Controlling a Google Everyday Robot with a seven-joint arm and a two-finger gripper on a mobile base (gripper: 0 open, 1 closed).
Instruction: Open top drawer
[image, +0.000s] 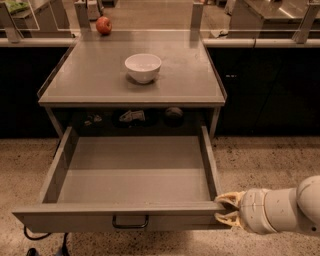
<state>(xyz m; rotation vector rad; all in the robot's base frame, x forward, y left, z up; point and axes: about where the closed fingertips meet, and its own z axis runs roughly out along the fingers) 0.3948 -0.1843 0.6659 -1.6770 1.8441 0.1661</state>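
Touching top drawer (75, 219) corner, end effector (223, 208)

One view only. I am looking down from above and in front of the table (95, 80), facing its front edge, fairly near. The open top drawer (135, 175) is filling the lower half of the view. My claw (225, 209) is showing at the lower right, sitting at the drawer's front right corner.
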